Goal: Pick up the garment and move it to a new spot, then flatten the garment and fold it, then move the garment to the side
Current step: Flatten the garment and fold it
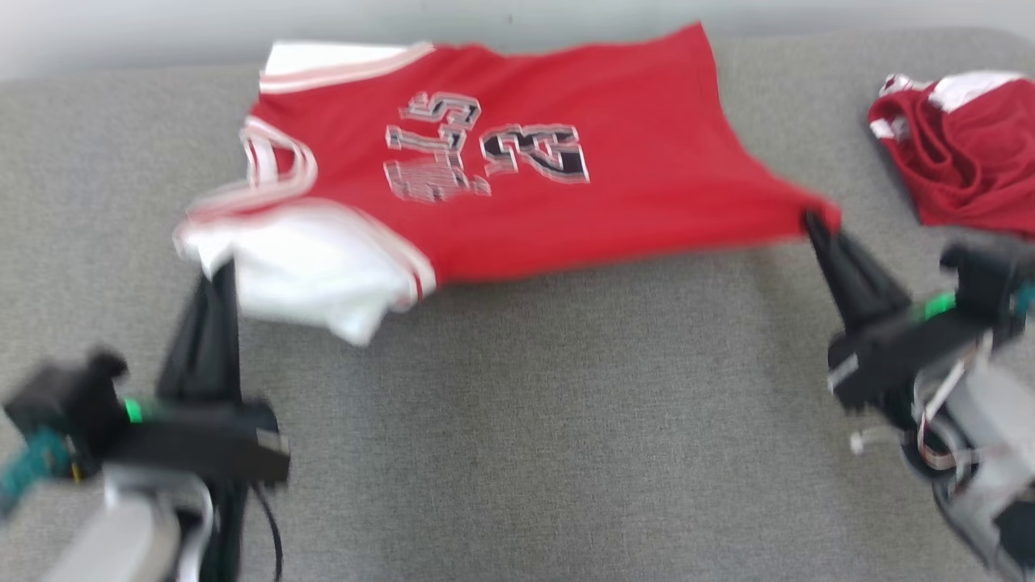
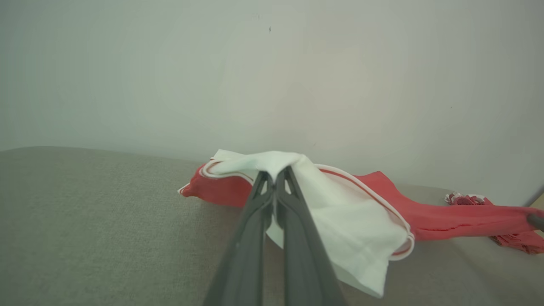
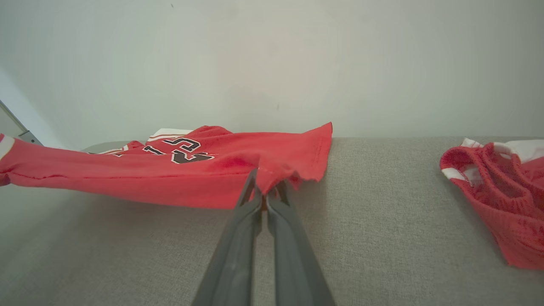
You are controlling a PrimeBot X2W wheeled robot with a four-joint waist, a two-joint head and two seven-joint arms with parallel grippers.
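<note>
We hold red jersey (image 1: 566,186) over grey woven cushion (image 1: 517,420).
L gripper (image 1: 220,273), R gripper (image 1: 813,222) pinch its edges; lettering blurred.

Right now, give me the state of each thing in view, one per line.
jersey: number side up, pulled taut between both end effectors, near edge lifted.
left end effector: shut on jersey's white corner.
right end effector: shut on jersey's red corner.
red heap: crumpled, lying apart, untouched.
gray surface: bearing only the red heap.
</note>
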